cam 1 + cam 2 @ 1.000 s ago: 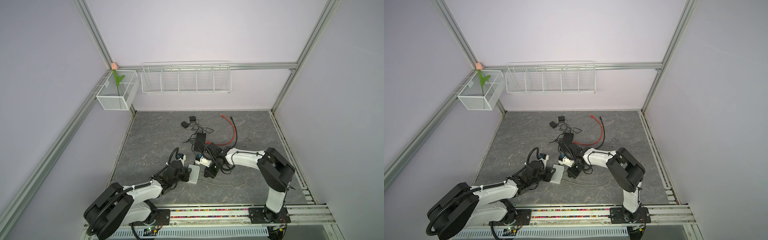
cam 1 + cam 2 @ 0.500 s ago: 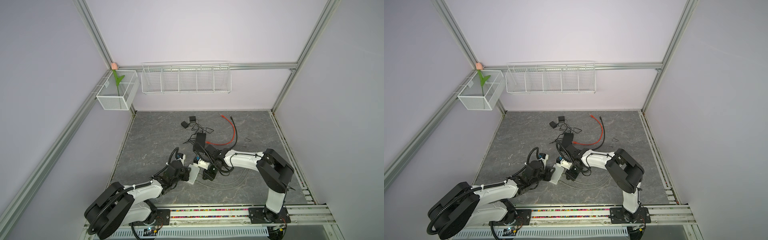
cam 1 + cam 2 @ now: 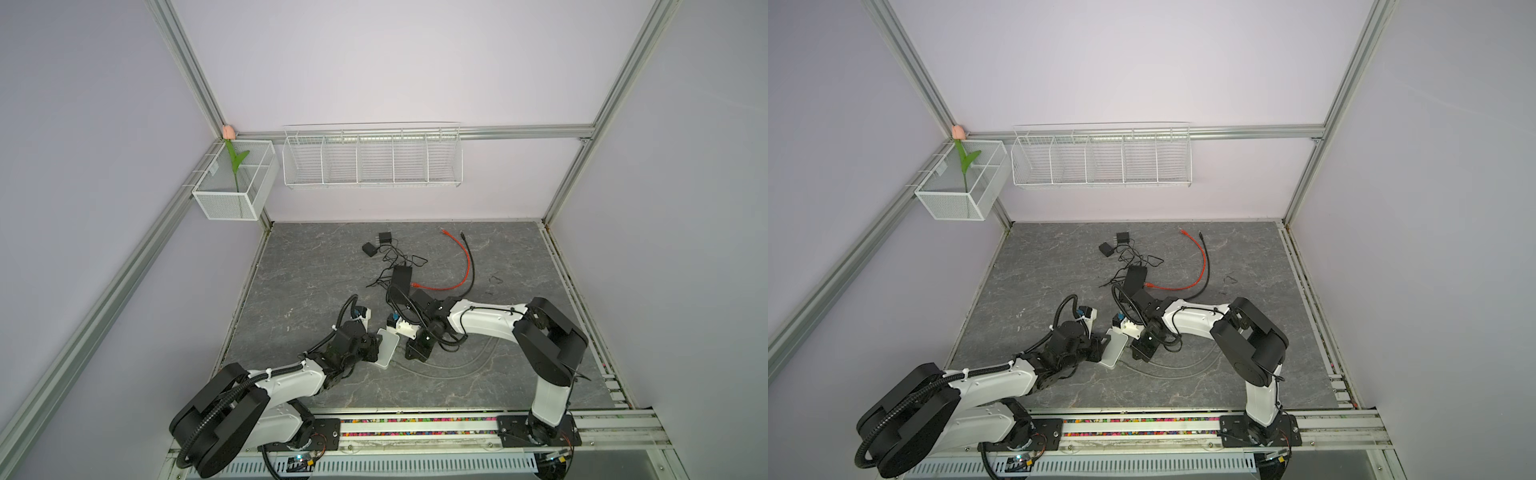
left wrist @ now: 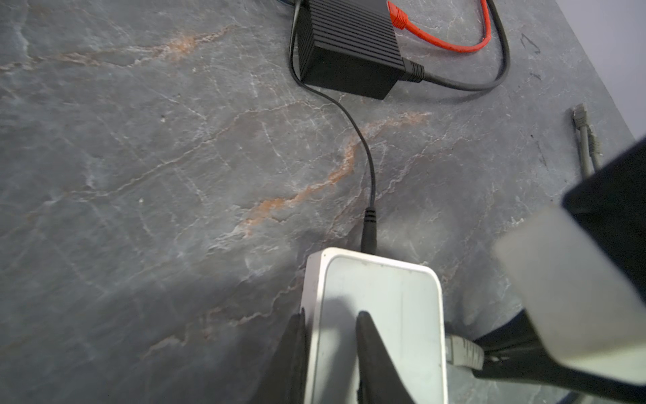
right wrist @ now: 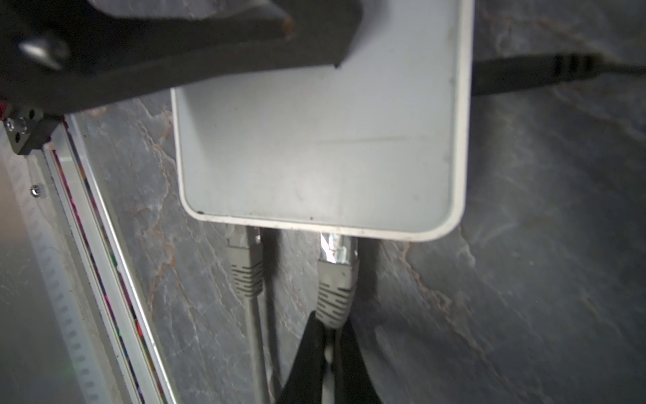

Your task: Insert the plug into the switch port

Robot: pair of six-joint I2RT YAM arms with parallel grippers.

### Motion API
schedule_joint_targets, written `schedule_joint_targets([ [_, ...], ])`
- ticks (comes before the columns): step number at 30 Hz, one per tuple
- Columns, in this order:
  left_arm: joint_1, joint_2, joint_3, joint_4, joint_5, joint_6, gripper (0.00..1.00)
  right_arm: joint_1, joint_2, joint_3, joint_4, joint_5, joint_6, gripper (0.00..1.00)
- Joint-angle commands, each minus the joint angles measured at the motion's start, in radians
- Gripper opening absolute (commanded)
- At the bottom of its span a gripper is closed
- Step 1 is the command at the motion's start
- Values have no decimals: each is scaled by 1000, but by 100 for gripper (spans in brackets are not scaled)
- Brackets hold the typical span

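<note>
**Bench robot, seen from above:** My left arm [image 3: 291, 380] and right arm [image 3: 490, 328] wear white shells between bulky black joint housings. A ribbed black conduit [image 3: 232, 392], cinched with white ties [image 3: 269, 370], runs along the left; thin black cables [image 3: 494, 309] line the right. Black bolted base plates [image 3: 509, 430]; my left gripper [image 4: 330, 314] has black fingers [image 4: 370, 349] tapering to points.

Note the switch [image 5: 321, 150]: smooth, satin white plastic. Your plug [image 5: 335, 280] has a shiny metal shell and a matt grey boot, probably rubber. The tabletop [image 4: 140, 175] is matt, stone-veined.
</note>
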Motion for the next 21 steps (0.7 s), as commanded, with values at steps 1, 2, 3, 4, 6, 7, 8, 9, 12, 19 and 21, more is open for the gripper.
schedule_joint_targets([
  [1, -94, 14, -5, 68, 420, -19, 23, 26, 22, 85, 515, -17, -2, 7],
  [2, -94, 11, -7, 68, 420, -19, 23, 25, 19, 82, 518, -18, -2, 7],
  [3, -93, 9, -8, 69, 421, -19, 23, 25, 17, 79, 522, -20, -1, 7],
  [4, -93, 8, -10, 70, 421, -19, 23, 26, 15, 75, 526, -25, -1, 7],
  [6, -93, 8, -11, 71, 420, -19, 23, 25, 14, 71, 534, -29, 3, 7],
  [7, -94, 9, -12, 73, 421, -19, 23, 25, 15, 70, 537, -31, 6, 7],
  [8, -94, 13, -12, 76, 422, -19, 23, 28, 18, 71, 541, -35, 8, 7],
  [9, -93, 15, -12, 79, 425, -21, 23, 25, 21, 72, 542, -38, 11, 7],
  [12, -94, 21, -15, 88, 428, -23, 22, 28, 31, 80, 554, -49, 19, 7],
  [19, -94, 16, -21, 91, 426, -24, 22, 28, 38, 92, 559, -50, 19, 7],
  [21, -95, 22, -19, 96, 430, -25, 22, 27, 40, 93, 563, -49, 16, 7],
])
